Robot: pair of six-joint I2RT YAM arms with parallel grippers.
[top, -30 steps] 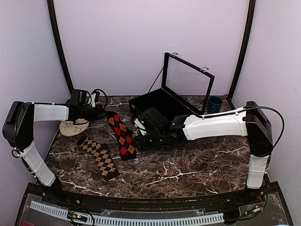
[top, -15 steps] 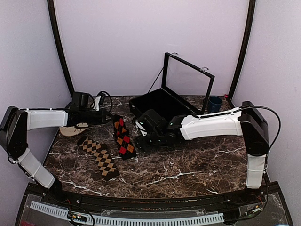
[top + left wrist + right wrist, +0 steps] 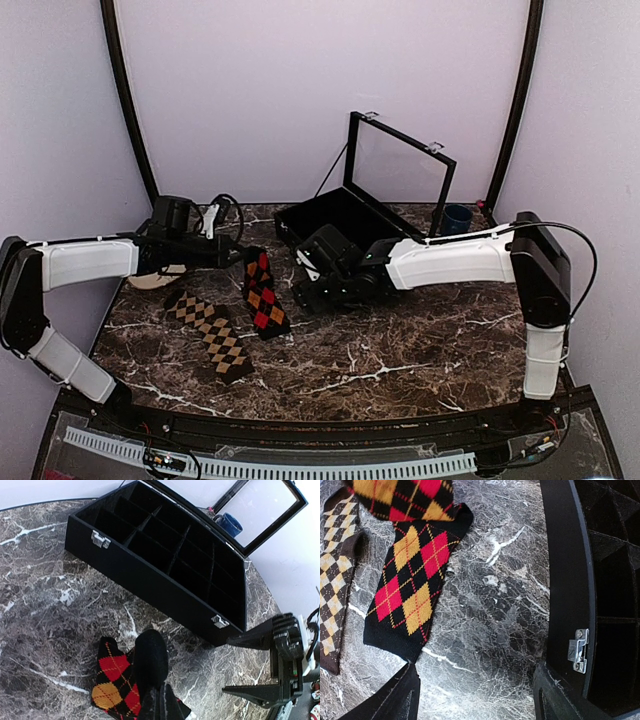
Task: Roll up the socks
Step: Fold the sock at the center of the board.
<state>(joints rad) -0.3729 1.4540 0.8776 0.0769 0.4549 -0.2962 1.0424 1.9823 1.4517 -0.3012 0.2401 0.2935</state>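
Observation:
The red-and-orange sock (image 3: pixel 264 300) lies on the marble table with its far end lifted. My left gripper (image 3: pixel 243 257) is shut on that end; in the left wrist view the sock (image 3: pixel 117 675) hangs doubled from my gripper (image 3: pixel 162 702). The tan sock (image 3: pixel 212 335) lies flat to the left, nearer the front. My right gripper (image 3: pixel 305 290) is open and empty just right of the red sock. In the right wrist view my right gripper (image 3: pixel 475 700) hovers over bare marble, with the red sock (image 3: pixel 412 580) ahead left and the tan sock (image 3: pixel 335 580) at the left edge.
An open black divided box (image 3: pixel 340 220) with its glass lid raised stands behind the right gripper; its front wall (image 3: pixel 560 570) is close to the right finger. A blue cup (image 3: pixel 457 220) stands at the back right. A beige object (image 3: pixel 150 278) lies under the left arm.
My left gripper has moved right with the sock's far end, bringing it over the rest of the sock. My right gripper has shifted slightly right, away from the sock.

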